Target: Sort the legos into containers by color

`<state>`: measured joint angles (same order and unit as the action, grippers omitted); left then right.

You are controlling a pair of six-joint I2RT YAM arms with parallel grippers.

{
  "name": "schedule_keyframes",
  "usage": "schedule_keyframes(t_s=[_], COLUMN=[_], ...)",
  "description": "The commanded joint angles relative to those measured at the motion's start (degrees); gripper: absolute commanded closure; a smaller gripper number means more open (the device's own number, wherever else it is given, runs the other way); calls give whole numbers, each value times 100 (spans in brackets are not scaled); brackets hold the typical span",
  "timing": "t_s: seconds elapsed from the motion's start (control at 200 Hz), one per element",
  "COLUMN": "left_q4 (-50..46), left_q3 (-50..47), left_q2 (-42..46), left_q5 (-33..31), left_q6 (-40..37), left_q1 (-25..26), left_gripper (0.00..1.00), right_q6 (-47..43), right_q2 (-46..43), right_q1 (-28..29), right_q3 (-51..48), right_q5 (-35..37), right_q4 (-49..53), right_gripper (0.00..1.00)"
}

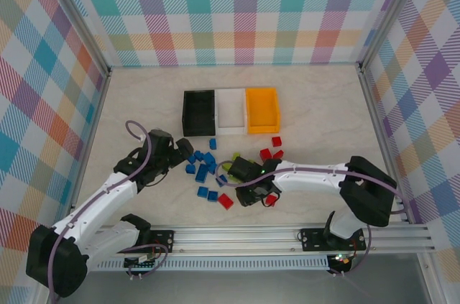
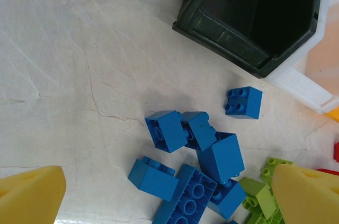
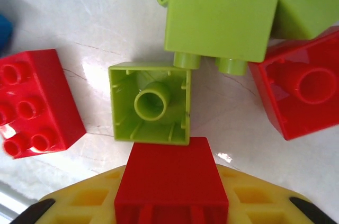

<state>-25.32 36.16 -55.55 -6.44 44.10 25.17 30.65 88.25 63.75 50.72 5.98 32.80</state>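
Observation:
Three containers stand side by side at the back: black, white and orange. Blue legos lie scattered in front of the black one, with green legos and red legos to their right. My left gripper hangs open above the blue legos, its yellow fingers wide apart and holding nothing. My right gripper is shut on a red lego low over the table. The held red lego touches an upturned green lego.
Around the held lego lie a red lego at left, another red lego at right and a green lego beyond. A single blue lego sits near the black container. Plaid walls enclose the table.

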Motion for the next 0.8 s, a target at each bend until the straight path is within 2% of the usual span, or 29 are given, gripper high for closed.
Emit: schedule_keyframes(t_s=[0.0,0.18,0.335,0.44,0.545,0.795], left_q4=[54,1,-90,-122,-85,-261], left_q3=[212,329,493,546,481,370], left_q2=[-60,-132,-190,-190,-84,71], left_q5=[108,99,138,216,315,558], left_q6=[-116,-138,-138,-145,-156,-223], left_q1=[67,89,102,127,150,207], left_gripper=[0,0,0,0,0,0], right_q6=[-50,-356,-774,-851,-810,-667], right_q2=[-449,-1075,-1044,-439,438,2571], right_q1=[-21,-629,-1862,-2674,-3250,-3694], right_q3=[205,546,1287,1823,2475,4235], right_q5=[174,153,62,73,-64,-6], right_q4=[254,434,343,1,-288,-72], right_gripper=[68,69,68,68,68,67])
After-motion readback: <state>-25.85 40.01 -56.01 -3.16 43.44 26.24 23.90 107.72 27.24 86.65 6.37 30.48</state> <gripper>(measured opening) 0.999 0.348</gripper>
